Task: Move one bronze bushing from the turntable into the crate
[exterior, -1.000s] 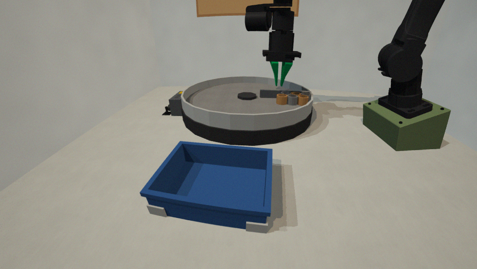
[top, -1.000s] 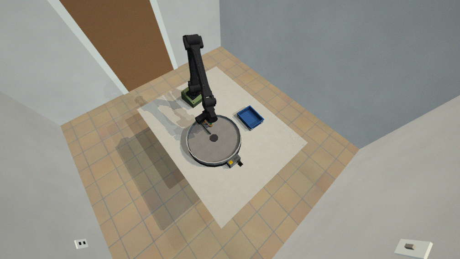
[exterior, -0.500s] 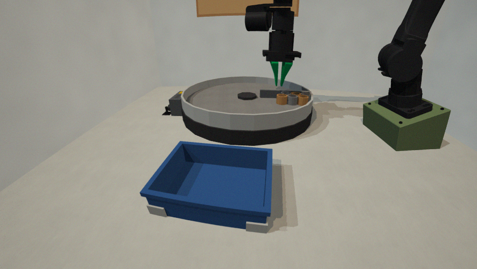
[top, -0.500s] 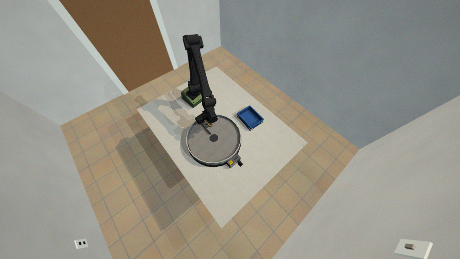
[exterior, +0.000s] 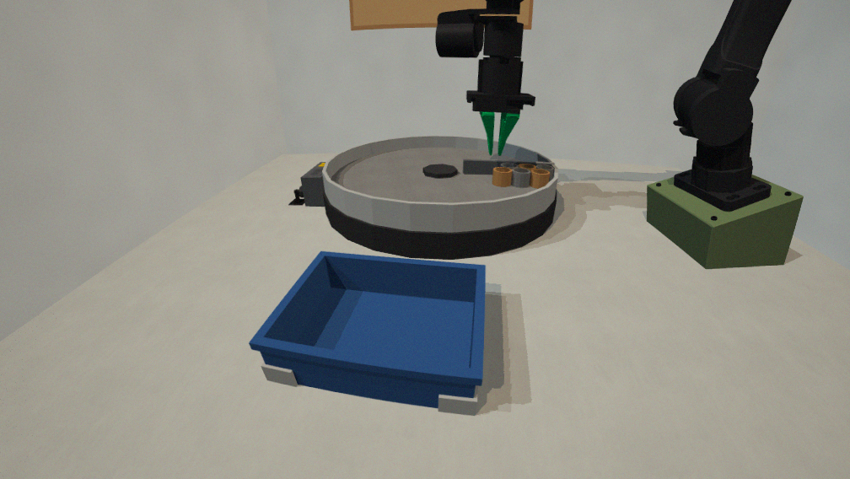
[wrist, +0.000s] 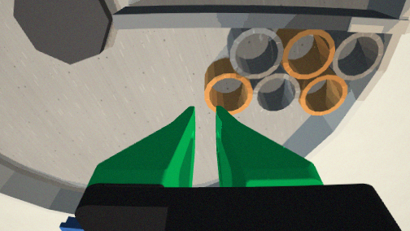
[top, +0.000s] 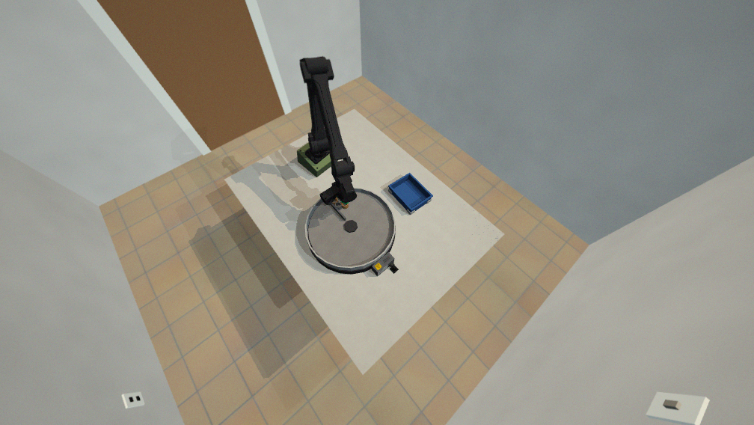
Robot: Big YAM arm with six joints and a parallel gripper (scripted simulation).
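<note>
A cluster of several upright bushings stands on the grey turntable [exterior: 439, 178] near its rim, against a dark fence bar [wrist: 244, 16]. Three are bronze [wrist: 228, 93] [wrist: 311, 50] [wrist: 323, 94] and three are grey [wrist: 256, 52]. In the exterior view the cluster [exterior: 522, 175] shows at the disc's right side. My gripper [wrist: 205, 115] [exterior: 498, 151] with green fingers hangs above the disc, just short of the nearest bronze bushing. The fingers stand almost together with only a thin gap and hold nothing. The blue crate [exterior: 371, 324] is empty.
A dark hub [exterior: 439, 170] sits at the turntable's centre. A raised rim runs round the disc. A small control box [exterior: 310, 184] is attached to the turntable's left side. My arm's green base [exterior: 723, 220] stands to the right of the turntable.
</note>
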